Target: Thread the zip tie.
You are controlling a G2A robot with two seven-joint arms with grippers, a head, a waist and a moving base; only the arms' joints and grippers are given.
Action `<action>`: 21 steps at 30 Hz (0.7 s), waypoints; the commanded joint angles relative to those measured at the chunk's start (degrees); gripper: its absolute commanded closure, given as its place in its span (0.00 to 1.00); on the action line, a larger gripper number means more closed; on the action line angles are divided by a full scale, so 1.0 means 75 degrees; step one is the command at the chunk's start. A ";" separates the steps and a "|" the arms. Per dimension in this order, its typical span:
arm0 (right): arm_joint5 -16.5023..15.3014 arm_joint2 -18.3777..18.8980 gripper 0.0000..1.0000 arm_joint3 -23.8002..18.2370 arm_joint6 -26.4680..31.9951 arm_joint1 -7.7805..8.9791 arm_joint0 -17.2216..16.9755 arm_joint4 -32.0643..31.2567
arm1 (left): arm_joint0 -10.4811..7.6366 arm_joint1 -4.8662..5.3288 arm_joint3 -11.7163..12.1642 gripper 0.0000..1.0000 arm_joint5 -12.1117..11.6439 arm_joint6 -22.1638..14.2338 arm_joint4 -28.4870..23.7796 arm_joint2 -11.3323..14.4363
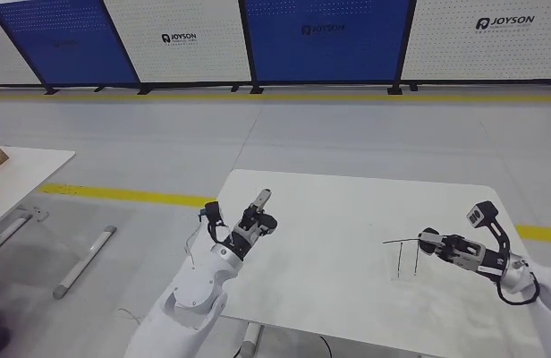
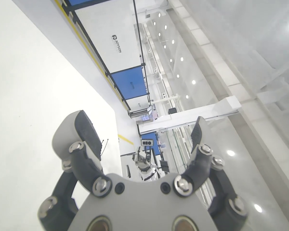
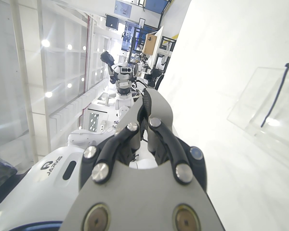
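right gripper (image 3: pixel 144 97) clenched on one zip tie (image 1: pixel 401 240), left gripper (image 2: pixel 141 126) released (jaws wide apart), one clear tray (image 3: pixel 250 106)

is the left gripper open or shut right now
Open: in the left wrist view the left gripper has its two fingers spread wide apart, with nothing between them.
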 commanded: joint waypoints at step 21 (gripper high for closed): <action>-0.0095 -0.0933 1.00 -0.0613 -0.1533 -0.0408 -0.0216 0.0563 | -0.0952 -0.0052 0.1136 0.00 0.0898 -0.1821 -0.0495 0.0892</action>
